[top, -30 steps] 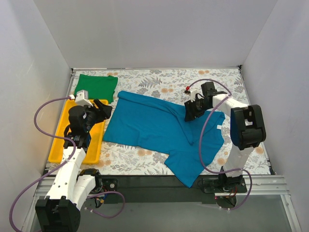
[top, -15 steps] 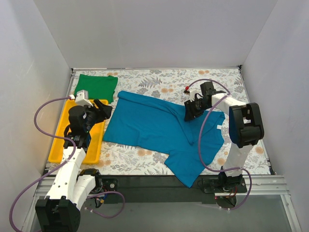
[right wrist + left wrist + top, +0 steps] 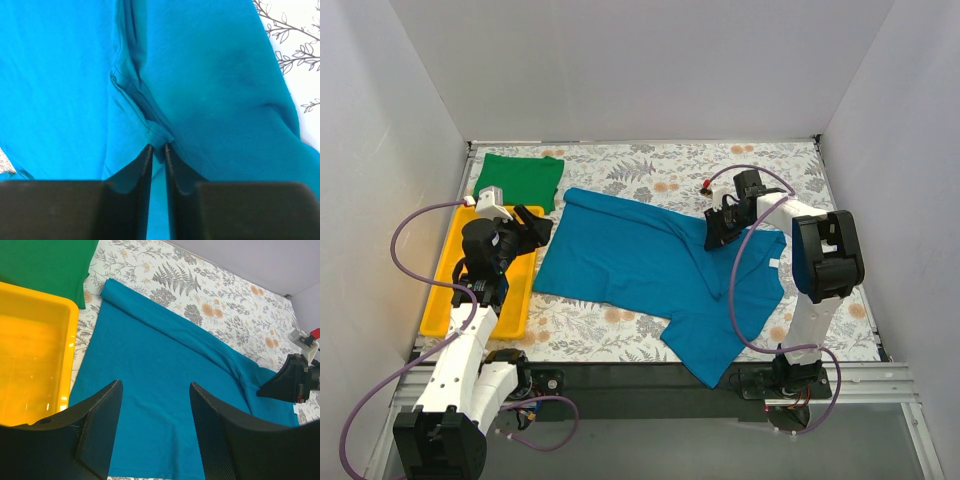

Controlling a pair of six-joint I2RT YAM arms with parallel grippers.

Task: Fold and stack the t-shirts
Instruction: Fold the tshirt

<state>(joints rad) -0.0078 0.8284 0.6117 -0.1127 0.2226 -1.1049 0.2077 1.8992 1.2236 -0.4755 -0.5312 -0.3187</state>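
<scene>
The teal-blue t-shirt [image 3: 640,265] lies spread across the middle of the table, partly folded, with a fold along its far edge. It also fills the right wrist view [image 3: 210,75] and shows in the left wrist view [image 3: 160,375]. The bright green t-shirt [image 3: 520,180] lies folded at the far left, also in the left wrist view [image 3: 45,265]. My right gripper [image 3: 716,238] is shut on a seam fold of the teal shirt [image 3: 159,146] near its right side. My left gripper [image 3: 532,230] is open and empty above the tray's far end, its fingers [image 3: 95,435] framing the shirt's left edge.
A yellow plastic tray [image 3: 450,300] sits at the left edge of the table, also in the left wrist view [image 3: 30,355]. White walls close in the table on three sides. Purple cables loop from both arms.
My right gripper has closed with the teal cloth in it. The left arm has not moved.
</scene>
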